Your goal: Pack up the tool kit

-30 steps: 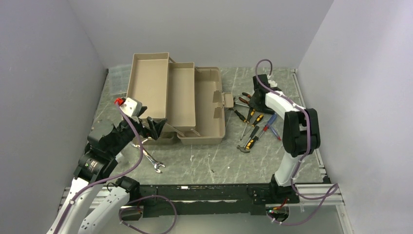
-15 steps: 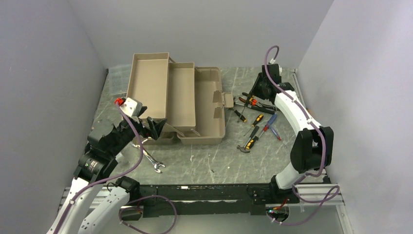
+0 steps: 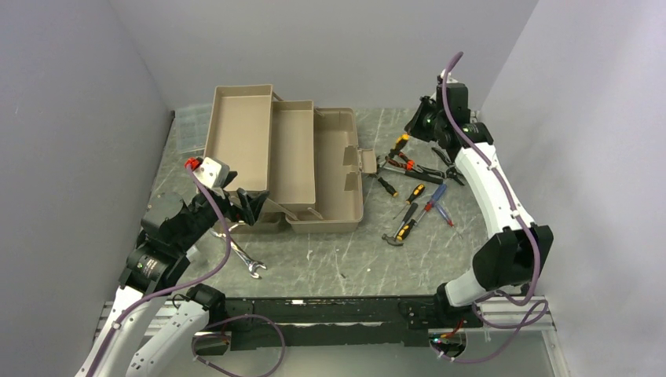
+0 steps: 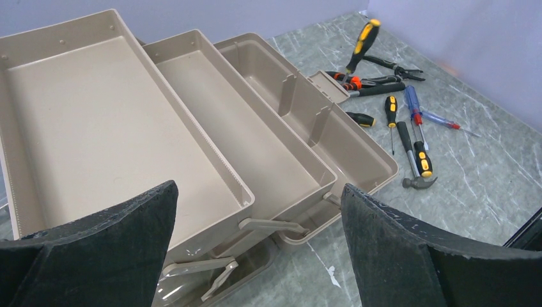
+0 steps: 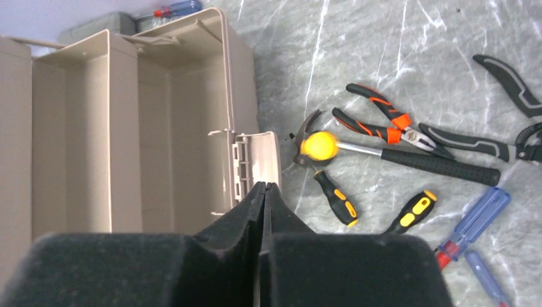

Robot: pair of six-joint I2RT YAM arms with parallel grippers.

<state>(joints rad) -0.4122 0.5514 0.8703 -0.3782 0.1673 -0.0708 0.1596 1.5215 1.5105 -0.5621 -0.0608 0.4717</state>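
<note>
The tan toolbox [image 3: 338, 169] lies open with both trays folded out and bare, also in the left wrist view [image 4: 96, 128] and the right wrist view [image 5: 160, 128]. My left gripper [image 4: 257, 192] is open at the box's near left end [image 3: 247, 203], holding nothing. My right gripper [image 3: 416, 129] hangs high over the loose tools, jaws shut [image 5: 264, 187], nothing showing between them. A black-and-yellow screwdriver [image 3: 400, 144] stands tilted below it, handle up [image 4: 365, 38], apart from the fingertips. Pliers [image 5: 383, 118], a hammer [image 5: 441, 165] and other screwdrivers [image 5: 335, 198] lie on the table. A wrench [image 3: 245, 259] lies near the left arm.
A small hammer [image 3: 400, 232] and blue-handled screwdrivers [image 3: 436, 196] lie right of the box. A clear organiser box [image 3: 188, 126] sits at the back left. A grey case [image 5: 96, 24] shows behind the toolbox. Walls close in on three sides.
The right arm rose and swung toward the back right. It lifted the screwdriver off the table by the handle. The jaws have since closed and the screwdriver is clear of them. The left arm is still.
</note>
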